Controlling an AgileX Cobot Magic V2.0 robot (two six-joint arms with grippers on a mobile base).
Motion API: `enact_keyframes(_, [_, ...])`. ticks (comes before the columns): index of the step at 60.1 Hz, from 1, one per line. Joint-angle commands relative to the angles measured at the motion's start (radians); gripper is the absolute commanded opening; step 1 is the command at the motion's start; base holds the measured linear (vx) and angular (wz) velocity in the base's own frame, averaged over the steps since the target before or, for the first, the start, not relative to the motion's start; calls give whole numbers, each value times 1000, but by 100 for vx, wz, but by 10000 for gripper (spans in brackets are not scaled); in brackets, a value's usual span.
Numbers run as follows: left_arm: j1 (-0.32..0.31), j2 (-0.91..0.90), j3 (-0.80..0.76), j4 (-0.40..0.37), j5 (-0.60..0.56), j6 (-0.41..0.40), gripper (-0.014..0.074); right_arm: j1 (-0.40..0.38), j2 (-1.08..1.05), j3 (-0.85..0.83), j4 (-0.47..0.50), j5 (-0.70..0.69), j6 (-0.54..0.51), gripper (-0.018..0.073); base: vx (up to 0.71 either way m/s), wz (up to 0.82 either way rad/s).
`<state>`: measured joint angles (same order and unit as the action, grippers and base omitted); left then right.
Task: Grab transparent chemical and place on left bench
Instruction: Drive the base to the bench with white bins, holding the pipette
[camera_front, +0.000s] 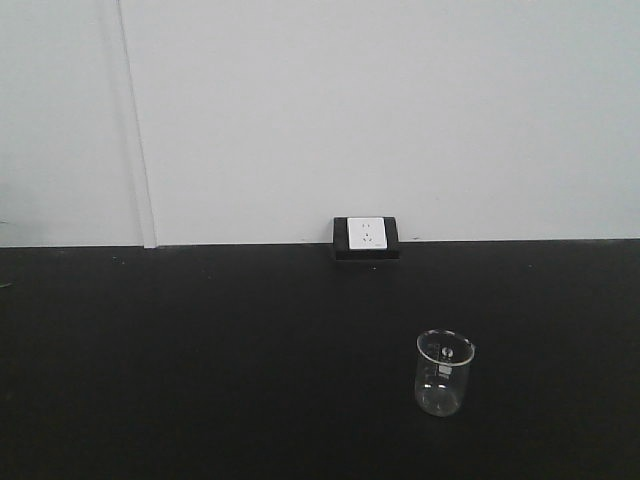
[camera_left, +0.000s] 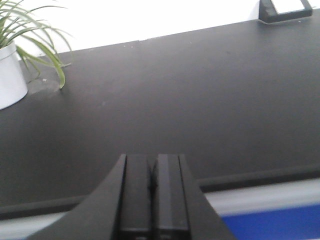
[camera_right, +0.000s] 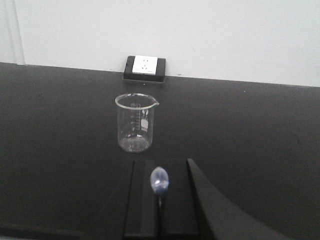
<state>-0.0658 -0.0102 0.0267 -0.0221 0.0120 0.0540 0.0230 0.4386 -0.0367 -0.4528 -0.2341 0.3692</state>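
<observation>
While slim translucent plastic pipette (camera_right: 160, 181) is being clamped by right fingers (camera_right: 142, 200) (left fingers (camera_left: 137, 190) closed, empty), gentle pressure is being advised.

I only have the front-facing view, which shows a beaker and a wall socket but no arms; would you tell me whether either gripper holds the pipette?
Observer: Yes, the right gripper is shut on the transparent chemical, a clear pipette; only its bulb shows.
Operator: And the left one?
Observer: The left gripper is shut with nothing in it.
Operator: Is anything near it that I cannot see?
Observer: A potted plant stands on the worktop at the left edge of the left wrist view.
</observation>
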Motion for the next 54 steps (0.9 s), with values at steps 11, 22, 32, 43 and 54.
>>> enact_keyframes(11, [-2, -19, 16, -1, -78, -8, -3, -5, 5, -29, 3, -71, 3, -3, -39, -2])
enact_keyframes(22, [-2, -19, 16, -1, -78, -8, -3, -5, 5, -29, 3, -69, 3, -3, -40, -2])
enact_keyframes(32, [-2, -19, 16, -1, -78, -8, -3, -5, 5, -29, 3, -69, 3, -3, -36, 0])
enact_keyframes(43, [-2, -19, 16, -1, -78, -8, -3, -5, 5, -29, 3, -69, 3, -3, -32, 7])
enact_keyframes(54, [-2, -19, 16, -1, -78, -8, -3, -5, 5, -29, 3, -69, 3, -3, -25, 26])
